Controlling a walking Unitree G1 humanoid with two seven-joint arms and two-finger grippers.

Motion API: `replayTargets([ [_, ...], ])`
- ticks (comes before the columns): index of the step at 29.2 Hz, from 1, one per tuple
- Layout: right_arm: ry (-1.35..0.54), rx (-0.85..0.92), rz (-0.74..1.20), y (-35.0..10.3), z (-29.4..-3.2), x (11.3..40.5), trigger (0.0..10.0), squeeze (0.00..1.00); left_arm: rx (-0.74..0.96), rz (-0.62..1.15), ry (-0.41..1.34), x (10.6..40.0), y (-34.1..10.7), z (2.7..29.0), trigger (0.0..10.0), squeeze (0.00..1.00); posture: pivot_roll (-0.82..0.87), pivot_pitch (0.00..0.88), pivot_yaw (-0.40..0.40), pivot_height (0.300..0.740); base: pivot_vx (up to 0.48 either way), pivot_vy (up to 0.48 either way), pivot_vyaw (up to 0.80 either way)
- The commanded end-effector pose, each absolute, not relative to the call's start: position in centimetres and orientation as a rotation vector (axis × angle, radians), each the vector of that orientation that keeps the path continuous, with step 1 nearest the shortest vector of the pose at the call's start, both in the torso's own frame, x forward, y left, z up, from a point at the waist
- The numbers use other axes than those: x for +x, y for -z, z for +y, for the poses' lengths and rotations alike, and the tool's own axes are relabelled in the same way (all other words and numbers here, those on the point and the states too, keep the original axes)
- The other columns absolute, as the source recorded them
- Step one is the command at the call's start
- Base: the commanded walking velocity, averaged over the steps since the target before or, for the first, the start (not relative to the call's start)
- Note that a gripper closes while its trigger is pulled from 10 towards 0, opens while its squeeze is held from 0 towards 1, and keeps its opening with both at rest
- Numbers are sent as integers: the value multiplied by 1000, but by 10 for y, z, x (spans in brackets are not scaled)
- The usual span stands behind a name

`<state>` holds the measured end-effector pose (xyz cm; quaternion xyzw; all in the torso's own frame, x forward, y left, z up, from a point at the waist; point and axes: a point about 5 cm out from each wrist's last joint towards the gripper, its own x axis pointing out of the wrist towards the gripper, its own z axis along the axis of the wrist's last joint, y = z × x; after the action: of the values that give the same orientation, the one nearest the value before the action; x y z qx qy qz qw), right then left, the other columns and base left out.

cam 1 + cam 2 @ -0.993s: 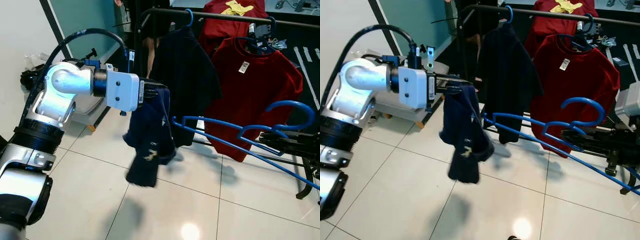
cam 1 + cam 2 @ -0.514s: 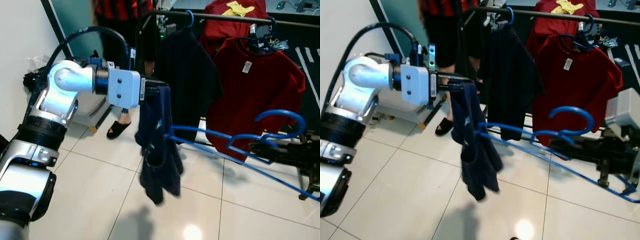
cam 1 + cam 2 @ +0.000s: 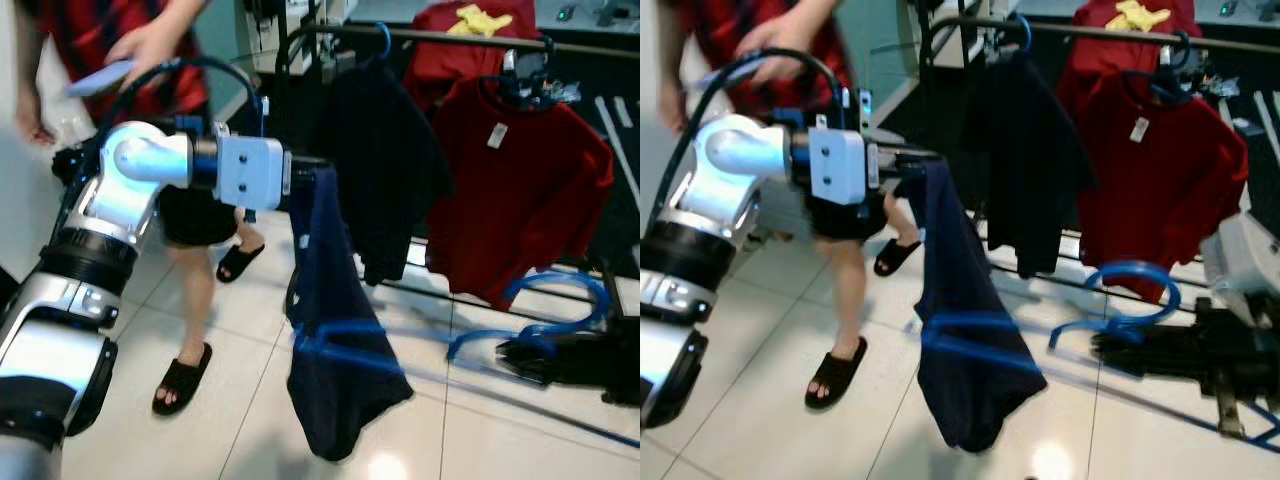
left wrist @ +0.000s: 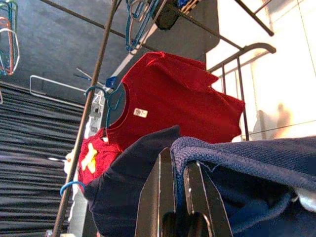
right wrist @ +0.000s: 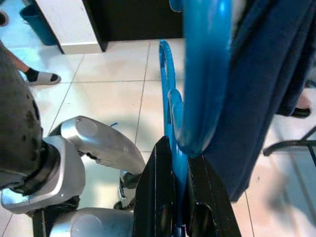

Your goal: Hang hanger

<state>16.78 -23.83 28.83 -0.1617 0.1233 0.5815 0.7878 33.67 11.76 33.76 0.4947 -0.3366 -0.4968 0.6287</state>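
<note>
Right hand (image 5: 180, 197): low at robot's right, fingers pinching blue hanger (image 3: 1120, 300) near its hook, hanger's long arm reaching left across front of garment, blurred.
Left hand (image 4: 178, 197): arm extending forward at chest height, elbow bent, fingers pressing together on top edge of navy garment (image 3: 335, 350), which is hanging down toward tiled floor (image 3: 200, 440).
Person (image 3: 190, 220) in sandals standing behind left arm.
Clothes rack (image 3: 440, 35) beyond: dark garment (image 3: 385, 160) and red shirt (image 3: 520, 170) hanging.
</note>
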Motion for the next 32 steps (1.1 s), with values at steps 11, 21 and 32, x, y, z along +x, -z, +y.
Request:
replayTargets([
  [11,-1118,-372,77,-292,-227,189,10000,0,1121,-766,1181,330,-344,109,10000,0,5,89,90,740,0,0,0],
  [21,-968,-465,156,-284,-237,200,10000,0,1095,-703,1189,333,-343,109,10000,0,1,89,89,740,0,0,0],
  [32,-888,-496,117,-290,-240,209,10000,0,1095,-670,1200,331,-342,110,10000,0,-2,90,86,740,0,0,0],
])
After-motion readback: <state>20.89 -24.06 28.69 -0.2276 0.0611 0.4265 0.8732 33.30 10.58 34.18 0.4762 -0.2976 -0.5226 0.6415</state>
